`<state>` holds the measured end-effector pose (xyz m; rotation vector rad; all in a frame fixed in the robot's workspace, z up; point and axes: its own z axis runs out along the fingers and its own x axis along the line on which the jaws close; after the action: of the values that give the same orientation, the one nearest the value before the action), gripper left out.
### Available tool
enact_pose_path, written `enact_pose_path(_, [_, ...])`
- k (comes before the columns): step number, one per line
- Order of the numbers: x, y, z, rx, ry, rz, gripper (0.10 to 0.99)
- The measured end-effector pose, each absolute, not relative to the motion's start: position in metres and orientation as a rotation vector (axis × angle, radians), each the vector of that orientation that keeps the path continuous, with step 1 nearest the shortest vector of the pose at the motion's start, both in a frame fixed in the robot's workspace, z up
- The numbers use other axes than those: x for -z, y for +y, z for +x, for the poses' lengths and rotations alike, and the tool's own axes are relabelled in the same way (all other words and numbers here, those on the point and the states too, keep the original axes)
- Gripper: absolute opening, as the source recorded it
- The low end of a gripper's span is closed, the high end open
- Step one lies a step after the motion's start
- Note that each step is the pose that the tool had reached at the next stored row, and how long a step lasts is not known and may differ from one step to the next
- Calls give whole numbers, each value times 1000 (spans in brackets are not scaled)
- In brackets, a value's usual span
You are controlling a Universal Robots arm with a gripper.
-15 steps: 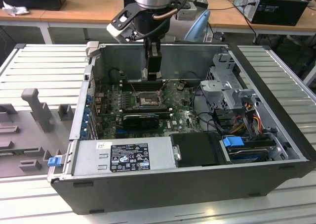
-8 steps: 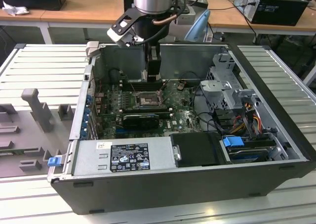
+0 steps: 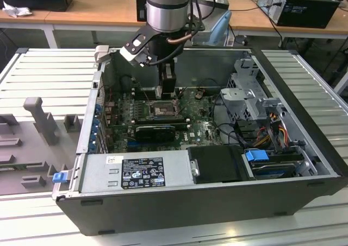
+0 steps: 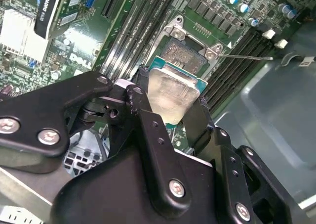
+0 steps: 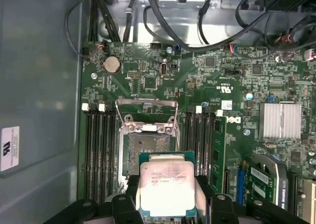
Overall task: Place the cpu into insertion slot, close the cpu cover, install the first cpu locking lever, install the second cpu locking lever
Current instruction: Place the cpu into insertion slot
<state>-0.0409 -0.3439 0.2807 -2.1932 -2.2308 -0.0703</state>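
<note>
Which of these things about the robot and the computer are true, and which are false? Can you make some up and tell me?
1. The gripper is pinching the chip between its fingers. True.
2. The chip is lying flat inside the socket. False: the gripper holds it by the socket, and the socket's pins are bare.
3. The cover is shut over the socket. False: it is swung open, away from the pins.
4. The computer case is open, so the green board inside shows. True.
</note>
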Motion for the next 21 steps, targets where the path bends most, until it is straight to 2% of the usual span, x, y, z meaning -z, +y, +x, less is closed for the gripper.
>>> enact_pose_path(17, [-231, -341, -42, 70, -2195, -2231, 529])
enact_pose_path(21, [-214, -331, -42, 70, -2183, -2243, 529])
